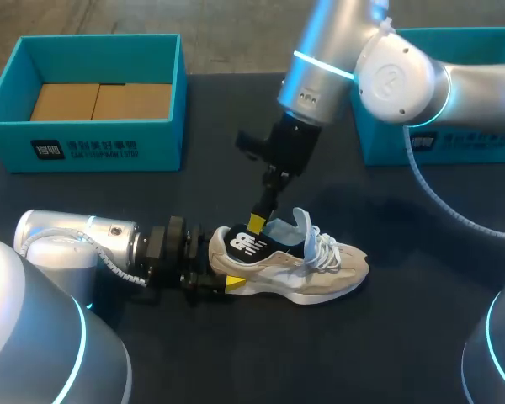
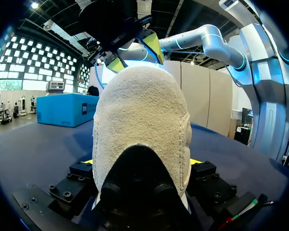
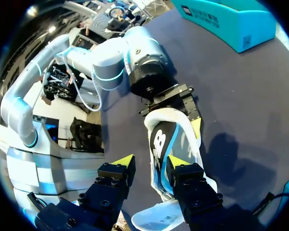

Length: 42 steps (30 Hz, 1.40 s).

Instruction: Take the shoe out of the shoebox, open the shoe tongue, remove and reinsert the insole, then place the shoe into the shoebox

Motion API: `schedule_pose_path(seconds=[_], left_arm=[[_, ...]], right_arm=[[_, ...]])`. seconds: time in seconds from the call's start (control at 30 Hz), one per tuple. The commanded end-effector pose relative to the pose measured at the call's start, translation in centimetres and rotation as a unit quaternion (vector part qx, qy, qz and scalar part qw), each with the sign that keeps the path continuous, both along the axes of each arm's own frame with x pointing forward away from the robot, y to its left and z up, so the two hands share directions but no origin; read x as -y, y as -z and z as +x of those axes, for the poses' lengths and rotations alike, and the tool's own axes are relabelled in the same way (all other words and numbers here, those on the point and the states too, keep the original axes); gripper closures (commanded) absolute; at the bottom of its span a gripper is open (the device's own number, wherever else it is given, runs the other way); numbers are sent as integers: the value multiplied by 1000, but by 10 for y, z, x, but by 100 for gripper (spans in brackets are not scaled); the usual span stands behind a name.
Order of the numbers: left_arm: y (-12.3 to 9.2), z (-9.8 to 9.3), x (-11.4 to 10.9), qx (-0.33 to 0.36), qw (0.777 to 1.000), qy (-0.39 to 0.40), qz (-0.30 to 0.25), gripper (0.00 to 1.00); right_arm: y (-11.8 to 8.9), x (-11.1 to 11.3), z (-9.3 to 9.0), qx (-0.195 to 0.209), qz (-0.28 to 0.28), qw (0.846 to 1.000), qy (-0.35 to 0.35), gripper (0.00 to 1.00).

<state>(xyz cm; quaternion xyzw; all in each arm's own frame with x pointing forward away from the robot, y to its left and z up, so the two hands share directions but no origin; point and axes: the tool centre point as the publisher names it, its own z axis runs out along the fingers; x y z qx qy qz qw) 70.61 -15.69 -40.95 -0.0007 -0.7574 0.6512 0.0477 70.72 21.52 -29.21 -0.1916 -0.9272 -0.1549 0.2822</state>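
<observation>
Standing over the table and reading from the left, I see an open teal shoebox (image 1: 84, 93) at about ten o'clock, with a brown cardboard floor and no shoe in it. Below it, my view of the left arm (image 1: 76, 244) has it coming in from about eight o'clock and lying low along the dark table (image 1: 421, 337). The left gripper (image 1: 225, 273) has closed on the heel of the shoe (image 1: 303, 269), and from the left wrist the pale heel fills the space between the fingers, a yellow tip (image 2: 88, 162) pressed to each side of it. The shoe itself is out of both boxes. It rests on its sole near the middle of the table at about six o'clock, with the toe toward three o'clock and white laces loose over the front. A pale blue flap (image 1: 293, 225) stands up out of its opening; it is the tongue. The right arm (image 1: 404, 80) enters from about two o'clock and bends down over the shoe. The right gripper (image 3: 150, 163) hangs at the opening with its fingers spread, one tip above the mouth, the other out beyond the edge of the black insole, gripping nothing. Behind that arm, at two o'clock, is a second teal shoebox (image 1: 480, 143), partly hidden.
</observation>
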Motion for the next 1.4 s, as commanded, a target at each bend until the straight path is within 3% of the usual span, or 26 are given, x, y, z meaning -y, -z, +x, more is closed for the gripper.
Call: schedule_pose_path(seconds=[0.03,0.47,0.83,1.0,1.03,1.1,1.13,1.4], left_arm=[[-1,0,0,0,1000,0,0,100],[-1,0,0,0,1000,0,0,100],[-1,0,0,0,1000,0,0,100],[-1,0,0,0,1000,0,0,100],[-1,0,0,0,1000,0,0,100],[-1,0,0,0,1000,0,0,100],[-1,0,0,0,1000,0,0,100],[-1,0,0,0,1000,0,0,100]], right_arm=[[5,-5,-2,-3,-3,1000,4,58],[7,2,0,-8,-28,999,39,58],[20,0,-2,-20,-25,998,45,58],[24,-1,-2,-24,-16,999,38,67],[24,-1,-2,-23,-14,999,38,72],[23,-1,-2,-22,-13,999,34,97],[23,-2,-2,-22,-13,999,31,100],[20,-4,-2,-16,-2,1000,4,100]])
